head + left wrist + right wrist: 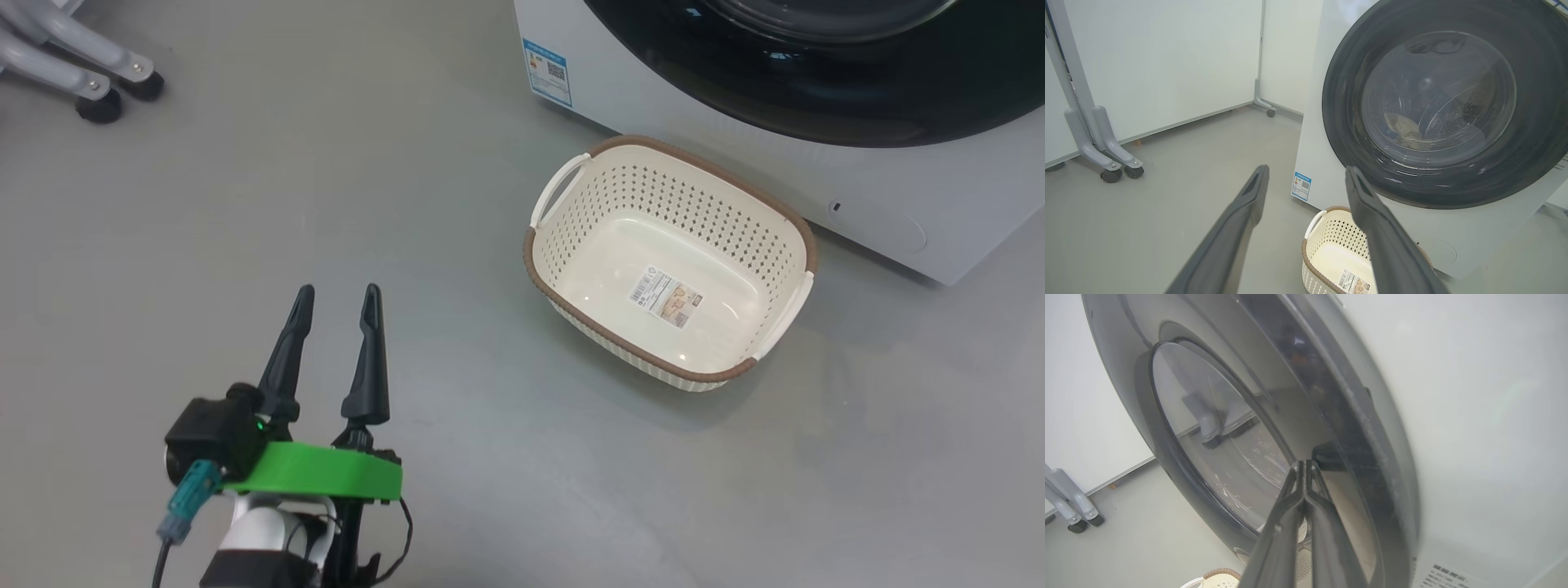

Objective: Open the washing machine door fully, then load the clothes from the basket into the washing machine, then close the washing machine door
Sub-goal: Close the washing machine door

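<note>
- On the grey floor (326, 204), just before the washing machine (882, 196), I see the basket (645, 192) standing upright, mouth up, nothing inside but the label (665, 298) on its base.
- Its long axis runs from upper left to lower right in the head view, parallel to the machine's front, with a white handle at each short end.
- That view cuts the machine off at the top; I get only its lower front, the blue sticker (547, 72) at one corner and the bottom arc of the washing machine door (1339, 102).
- From the left wrist view the door lies flat against the front; behind reflections in the glass I make out a pale lump, probably the clothes (1404, 128), low in the drum.
- My left gripper (339, 287) hangs over bare floor, well apart from the basket, fingers spread and empty.
- My right gripper (1304, 462) has its fingers pressed together, tips at the door's dark rim near its outer edge; I cannot tell whether they touch it.
</note>
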